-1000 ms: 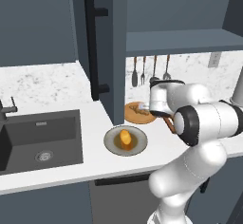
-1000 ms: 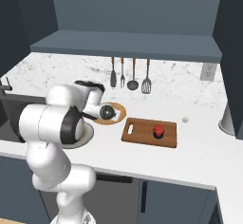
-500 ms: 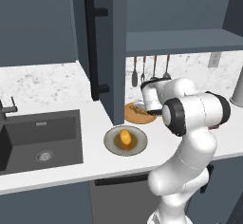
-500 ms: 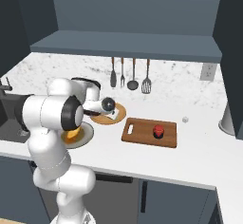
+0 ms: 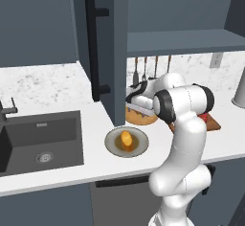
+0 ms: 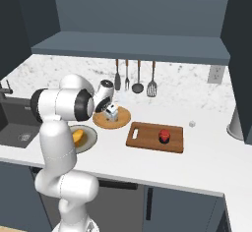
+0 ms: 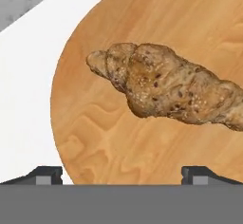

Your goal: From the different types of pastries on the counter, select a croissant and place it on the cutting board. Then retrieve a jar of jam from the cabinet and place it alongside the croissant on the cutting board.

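In the hand view the golden-brown ridged croissant lies on a round tan wooden plate, just ahead of my open gripper, whose fingertips are spread wide with nothing between them. From the right base view my gripper hangs low over that wooden plate. A small red-topped pastry stands on the reddish-brown cutting board. The orange-yellow pastry rests on a grey plate. The cabinet door stands swung out over the counter.
A dark sink is set in the counter at the left. Kitchen utensils hang on the back wall. A grey vessel stands at the far right, with a small white thing beside the board.
The arm's elbow has swung left and up while the hand stayed over the wooden plate. The gripper stays open. Nothing on the counter has moved.
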